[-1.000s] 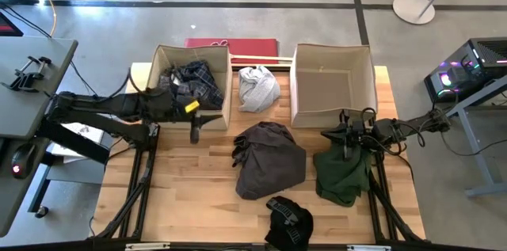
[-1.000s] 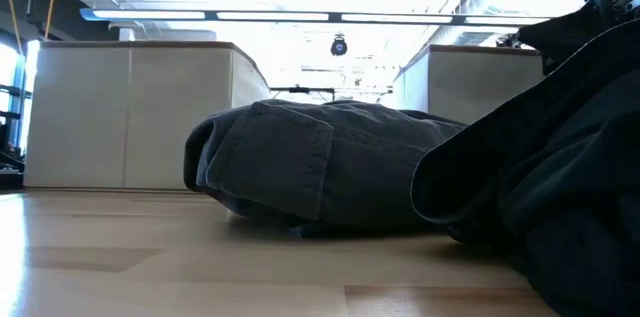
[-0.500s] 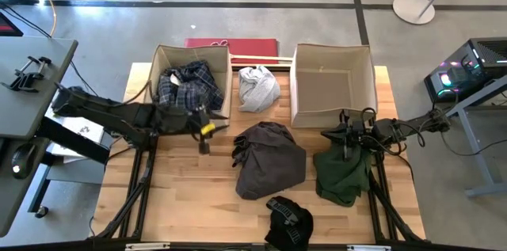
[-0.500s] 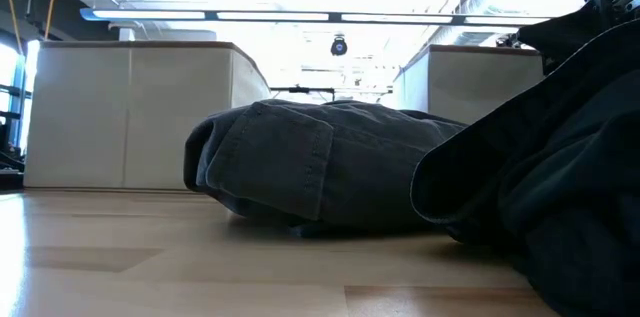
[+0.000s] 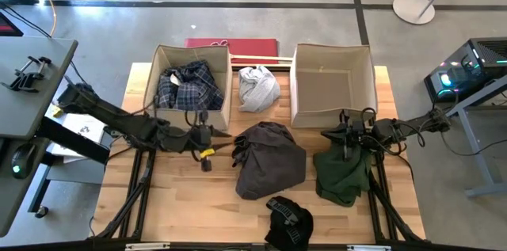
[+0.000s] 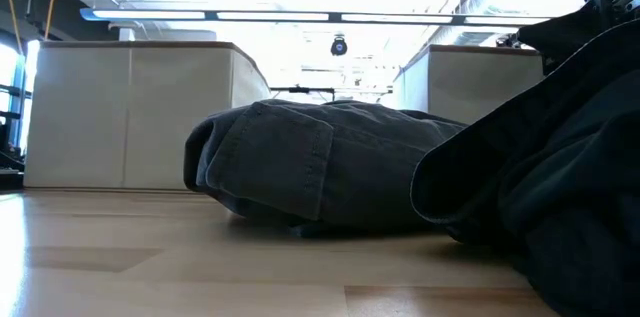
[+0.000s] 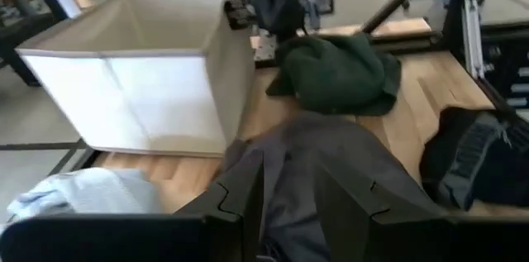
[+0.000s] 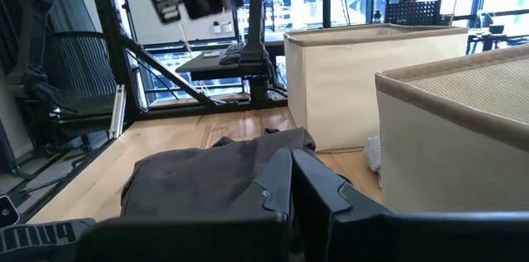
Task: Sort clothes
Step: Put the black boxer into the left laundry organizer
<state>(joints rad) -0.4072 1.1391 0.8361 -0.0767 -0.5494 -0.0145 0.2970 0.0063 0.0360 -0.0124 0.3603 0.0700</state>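
Note:
The dark grey-brown garment (image 5: 269, 158) lies heaped mid-table. My left gripper (image 5: 222, 138) is open, well above the table at that garment's left edge, fingers level and pointing toward the table's right (image 7: 289, 204); no touch shows. My right gripper (image 5: 346, 144) is shut on the dark green garment (image 5: 342, 173), in front of the right box. The blue-white plaid shirt (image 5: 188, 85) lies in the left box. The light grey-white garment (image 5: 257, 87) lies between the boxes. The small black garment (image 5: 287, 219) lies at the near edge. My right gripper holds the dark green garment by its far edge (image 5: 346, 156), coming from the side. The gripper itself hides the place of contact. The cloth rises to the gripper (image 6: 585, 32), and the rest of it lies on the table (image 7: 339, 76).
Two beige fabric boxes stand at the table's far side, the left one (image 5: 224, 96) and the right one (image 5: 333, 51), whose floor is bare. A red flat thing (image 5: 234, 45) lies behind them. Bare wood shows at the near left (image 5: 158, 203).
My left gripper has gone from the left box's front wall toward the table's near and right edges and down, ending at the left edge of the dark grey-brown garment. The garments have stayed where they were.

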